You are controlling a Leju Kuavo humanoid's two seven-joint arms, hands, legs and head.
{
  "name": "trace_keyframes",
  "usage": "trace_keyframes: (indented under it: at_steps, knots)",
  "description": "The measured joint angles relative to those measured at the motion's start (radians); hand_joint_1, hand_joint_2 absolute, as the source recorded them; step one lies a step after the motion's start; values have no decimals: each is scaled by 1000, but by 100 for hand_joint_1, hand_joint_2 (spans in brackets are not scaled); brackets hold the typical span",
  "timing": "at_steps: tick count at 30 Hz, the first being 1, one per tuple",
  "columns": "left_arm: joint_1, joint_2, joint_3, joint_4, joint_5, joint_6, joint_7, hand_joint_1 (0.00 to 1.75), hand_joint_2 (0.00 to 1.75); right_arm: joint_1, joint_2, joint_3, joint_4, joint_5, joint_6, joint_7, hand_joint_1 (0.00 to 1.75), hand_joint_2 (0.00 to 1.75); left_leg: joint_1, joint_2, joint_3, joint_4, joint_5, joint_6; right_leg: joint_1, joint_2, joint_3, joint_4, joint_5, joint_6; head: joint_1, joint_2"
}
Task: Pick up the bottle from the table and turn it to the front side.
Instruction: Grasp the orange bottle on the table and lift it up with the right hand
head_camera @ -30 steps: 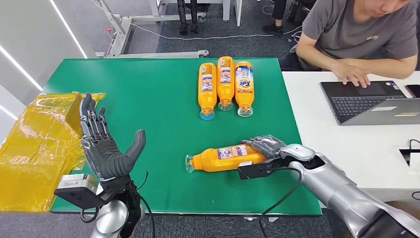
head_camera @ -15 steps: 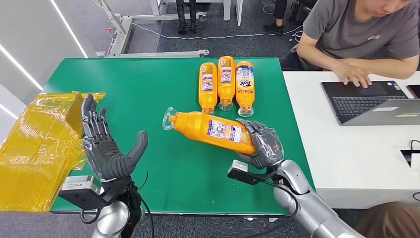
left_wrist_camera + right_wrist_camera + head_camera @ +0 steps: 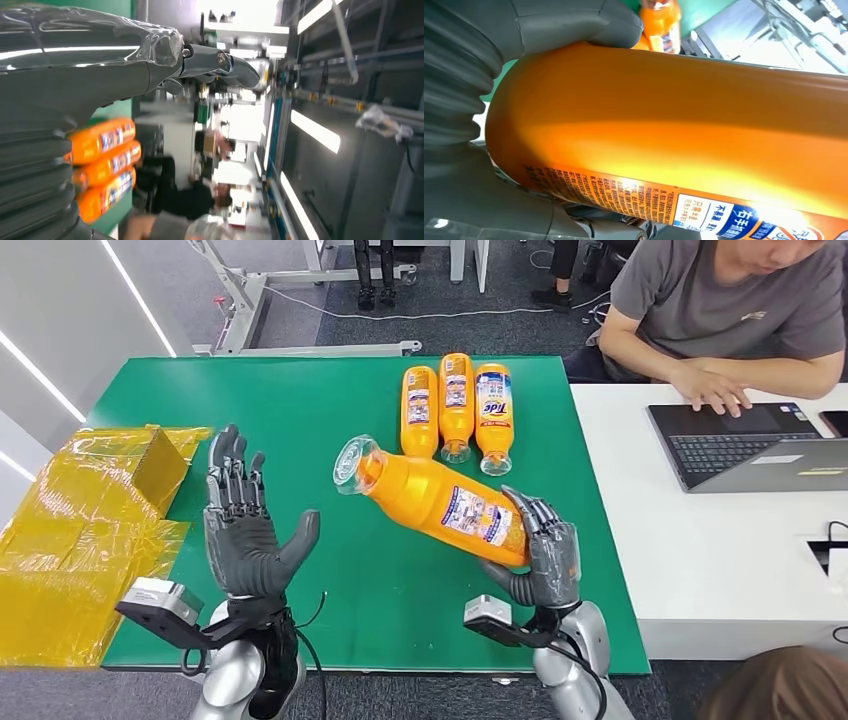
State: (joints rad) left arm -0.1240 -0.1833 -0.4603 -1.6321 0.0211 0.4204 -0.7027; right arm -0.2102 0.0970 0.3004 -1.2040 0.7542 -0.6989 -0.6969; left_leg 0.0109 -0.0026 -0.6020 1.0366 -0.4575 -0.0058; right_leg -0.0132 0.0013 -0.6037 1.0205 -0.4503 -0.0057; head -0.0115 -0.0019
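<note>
Above the green table (image 3: 300, 420), the right hand (image 3: 545, 560) grips the base end of an orange detergent bottle (image 3: 440, 495), fingers wrapped round its lower body with the thumb beneath. Held clear of the table surface, the bottle is tilted, its clear cap (image 3: 352, 460) pointing up and toward the robot's left. A printed label with small text faces the head camera; the right wrist view shows fine print (image 3: 624, 192) along the bottle's side, so the back or side label appears to be uppermost. The left hand (image 3: 245, 530) stands raised with palm toward the bottle and fingers spread, holding nothing. Three matching orange bottles (image 3: 455, 405) lie side by side at the table's far edge, caps toward the robot. Crumpled yellow wrapping (image 3: 80, 530) lies at the table's left end. A person (image 3: 730, 310) sits at the adjoining white desk (image 3: 700, 540), one hand on a laptop (image 3: 750, 445).

Step in hand: pickup is done; reorientation is under way. The next move probably calls for rolling the bottle about its long axis, perhaps with support from the left hand, until the front label faces outward.
</note>
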Motion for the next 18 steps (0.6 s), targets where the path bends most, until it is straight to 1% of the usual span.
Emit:
trace_keyframes:
  at_steps: [3,7,11,14,18]
  knots:
    - [15,-17,20,0,35,-113,0,0,175,7,17,4,-35,15,0,-2,175,175,0,0,0,0,0,0,0,0,0,0,0,0,0,0]
    - [30,-33,39,0,50,-179,0,0,175,9,29,11,-52,14,0,-2,175,175,0,0,0,0,0,0,0,0,0,0,0,0,0,0]
    - [41,-45,47,0,49,-254,0,0,175,-10,31,41,-32,-26,0,-2,175,175,0,0,0,0,0,0,0,0,0,0,0,0,0,0]
    - [49,-53,48,0,46,-284,0,0,175,-46,31,74,12,-46,0,3,175,175,0,0,0,0,0,1,0,0,0,0,0,0,0,0]
    - [53,-59,48,0,45,-296,0,0,175,-82,31,112,54,-58,1,9,175,175,0,0,0,0,1,1,0,-1,0,0,0,0,0,0]
